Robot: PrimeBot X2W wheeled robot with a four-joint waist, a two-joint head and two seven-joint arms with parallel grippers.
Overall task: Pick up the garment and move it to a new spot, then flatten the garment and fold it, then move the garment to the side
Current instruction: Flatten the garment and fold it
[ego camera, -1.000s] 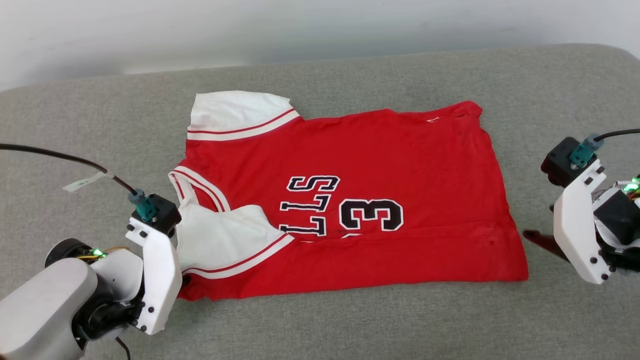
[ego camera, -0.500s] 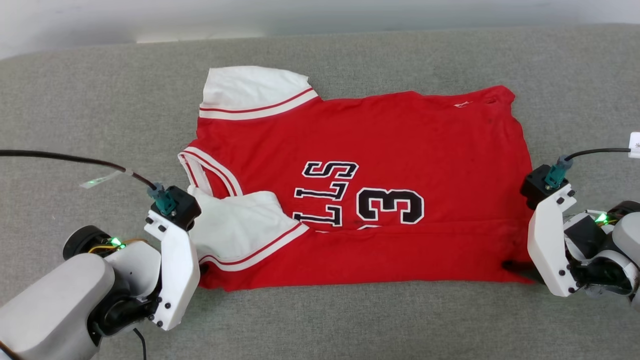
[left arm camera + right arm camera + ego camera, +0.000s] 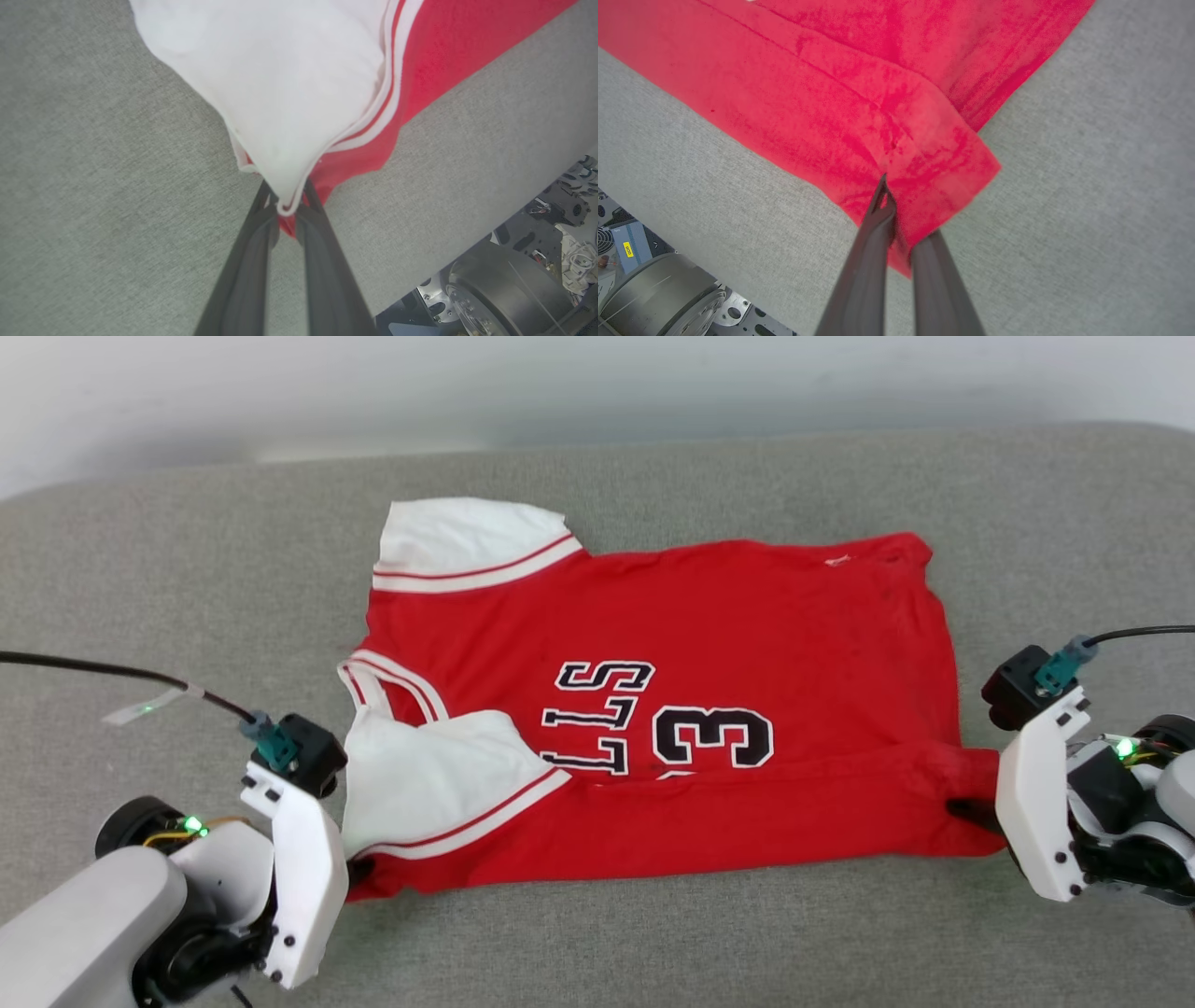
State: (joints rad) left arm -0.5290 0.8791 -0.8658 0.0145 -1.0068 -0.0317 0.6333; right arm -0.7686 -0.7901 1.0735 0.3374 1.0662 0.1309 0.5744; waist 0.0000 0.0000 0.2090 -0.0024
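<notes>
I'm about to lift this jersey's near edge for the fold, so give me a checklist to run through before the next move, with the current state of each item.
1. Left gripper shut on the garment at its near white sleeve: ok.
2. Right gripper shut on the near hem corner: ok.
3. Both fabric layers caught in each grip: cannot tell.
4. Garment lying flat on the grey cushion: not ok, the near side is doubled over in a wide strip.
5. Far sleeve folded in: not ok, it lies spread outward.
</notes>
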